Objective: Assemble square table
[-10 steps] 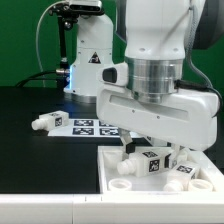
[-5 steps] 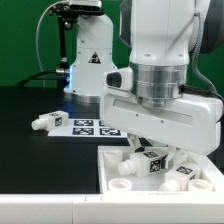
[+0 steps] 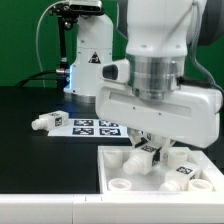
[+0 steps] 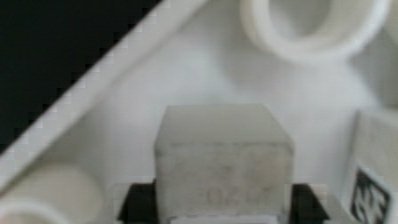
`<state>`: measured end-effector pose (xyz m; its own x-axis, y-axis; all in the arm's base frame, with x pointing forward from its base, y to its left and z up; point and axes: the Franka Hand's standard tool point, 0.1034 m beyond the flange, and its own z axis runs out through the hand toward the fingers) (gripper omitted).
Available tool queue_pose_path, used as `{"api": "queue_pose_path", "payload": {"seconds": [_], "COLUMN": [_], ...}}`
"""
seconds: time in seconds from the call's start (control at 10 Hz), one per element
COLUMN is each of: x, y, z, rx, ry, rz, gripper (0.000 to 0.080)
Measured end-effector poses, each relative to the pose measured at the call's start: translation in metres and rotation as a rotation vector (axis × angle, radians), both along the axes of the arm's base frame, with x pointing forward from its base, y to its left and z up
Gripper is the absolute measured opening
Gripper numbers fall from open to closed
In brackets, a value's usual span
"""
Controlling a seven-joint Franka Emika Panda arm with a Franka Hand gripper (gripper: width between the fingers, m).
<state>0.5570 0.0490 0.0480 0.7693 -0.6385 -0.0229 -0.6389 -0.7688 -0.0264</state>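
Stubby white plastic leg (image 3: 151,153) with a black-and-white square tag, gripped above the flat white square panel (image 3: 104,168).

The jaws are closed to the leg's width, with dark pads (image 4: 143,206) against two opposite sides of it. Its long axis seems to lie roughly level across the fingers, tag face slightly tilted, though the wrist view is too blurred to be sure. The leg shows below the arm's broad white body, as does part of the panel's far edge. A round corner socket (image 3: 120,186) sits near the panel's front. A second tagged leg (image 3: 185,172) lies on the panel, and a third leg (image 3: 45,122) on the black tabletop (image 3: 40,165) beside the marker board (image 3: 90,126).
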Motion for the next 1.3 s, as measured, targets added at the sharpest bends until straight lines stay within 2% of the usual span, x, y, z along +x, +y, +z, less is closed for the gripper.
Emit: {"api": "queue_pose_path", "payload": {"seconds": [0.3, 0.5, 0.7, 0.8, 1.0, 1.1, 1.2, 1.3], "x": [-0.025, -0.025, -0.025, -0.032, -0.081, -0.095, -0.099, -0.098], "y": [-0.032, -0.027, -0.028, -0.031, -0.052, -0.066, -0.083, -0.080], "z": [0.050, 0.039, 0.040, 0.037, 0.020, 0.008, 0.002, 0.003], "rx": [0.017, 0.012, 0.012, 0.009, -0.019, -0.034, -0.037, -0.031], "ry": [-0.031, -0.021, -0.021, -0.014, 0.001, -0.014, -0.040, -0.033], "rz": [0.033, 0.042, 0.042, 0.014, -0.165, -0.139, -0.142, -0.149], "gripper": [0.0282, 0.0282, 0.0284, 0.0284, 0.0284, 0.0284, 0.0284, 0.0284]}}
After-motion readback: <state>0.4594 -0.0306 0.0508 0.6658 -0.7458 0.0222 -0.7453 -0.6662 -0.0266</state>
